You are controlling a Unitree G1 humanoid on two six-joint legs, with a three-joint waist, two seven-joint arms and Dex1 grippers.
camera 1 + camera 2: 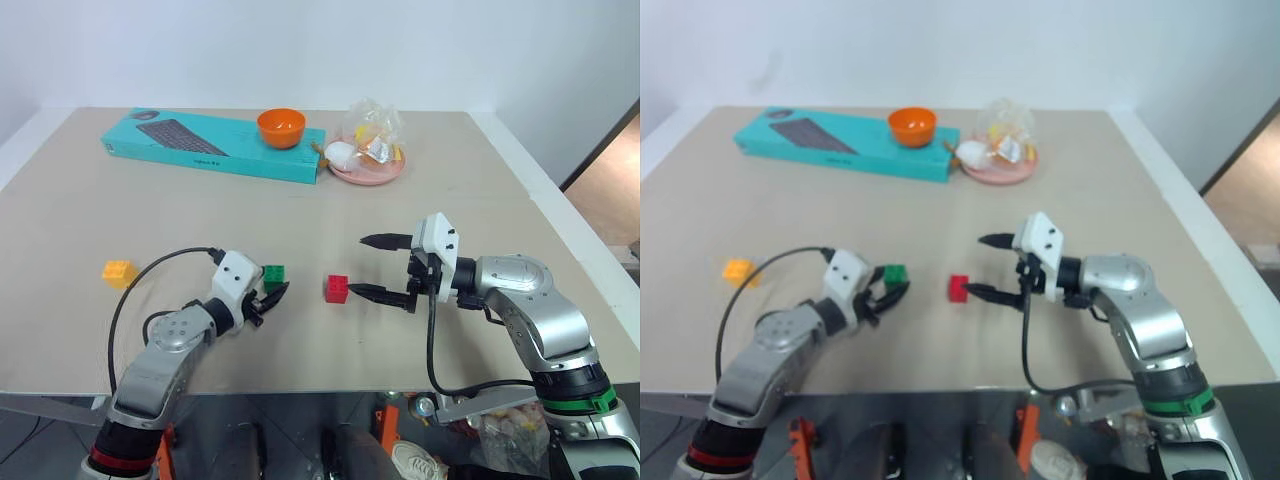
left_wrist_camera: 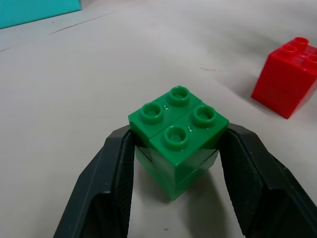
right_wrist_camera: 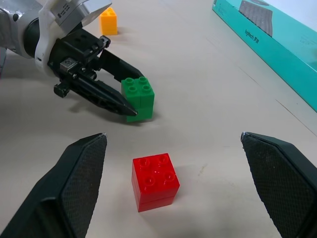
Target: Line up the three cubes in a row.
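Gripping green cube (image 2: 178, 136), left gripper (image 2: 177, 148), right gripper (image 3: 173, 144) apparently wide.

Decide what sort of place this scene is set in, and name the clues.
Probably a robotics lab or test room, not a home: a plain beige table against bare white walls, toy building cubes such as the red cube laid out as props, and a boxed keyboard at the back.

On the beige tabletop (image 1: 300, 215), the left gripper (image 1: 272, 292) clamps a small green plastic studded cube (image 1: 273, 275) near the front edge. A red studded cube (image 1: 337, 288) sits just beside the wide-open right gripper (image 1: 376, 267). A yellow-orange studded cube (image 1: 119, 272) lies toward the left edge.
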